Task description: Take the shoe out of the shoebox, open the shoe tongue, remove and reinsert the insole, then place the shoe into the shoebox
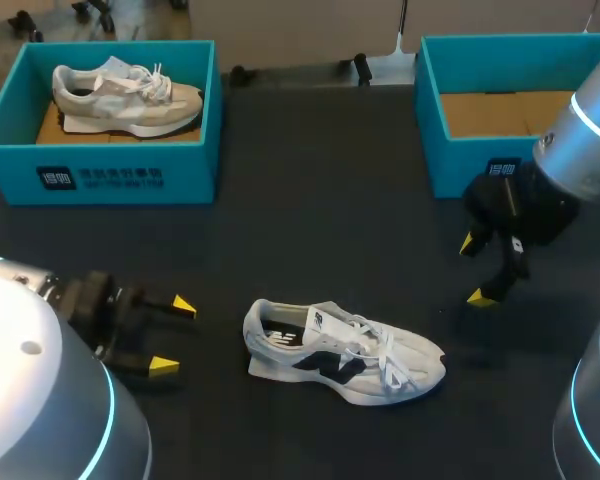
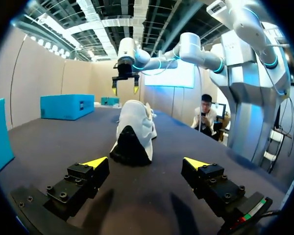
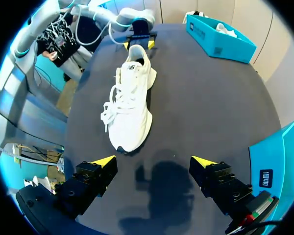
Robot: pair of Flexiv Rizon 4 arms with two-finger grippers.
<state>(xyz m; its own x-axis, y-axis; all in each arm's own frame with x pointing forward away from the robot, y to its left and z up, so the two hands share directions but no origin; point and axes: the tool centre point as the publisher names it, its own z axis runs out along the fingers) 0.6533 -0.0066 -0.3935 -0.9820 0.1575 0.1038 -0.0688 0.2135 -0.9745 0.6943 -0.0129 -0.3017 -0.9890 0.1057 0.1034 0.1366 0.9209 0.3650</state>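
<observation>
Now the left gripper (image 1: 174, 336) and the right gripper (image 1: 474, 270) both stand wide open, holding nothing, one behind the heel and one beyond the toe of the white shoe (image 1: 345, 350), which rests upright on the black table (image 1: 330, 220), outside the blue shoebox (image 1: 480, 170).

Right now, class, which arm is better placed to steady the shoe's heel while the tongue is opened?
Left, probably. The left gripper, fingers open, directly faces the heel of the shoe at table level; the right gripper sits beyond the toe end.
</observation>
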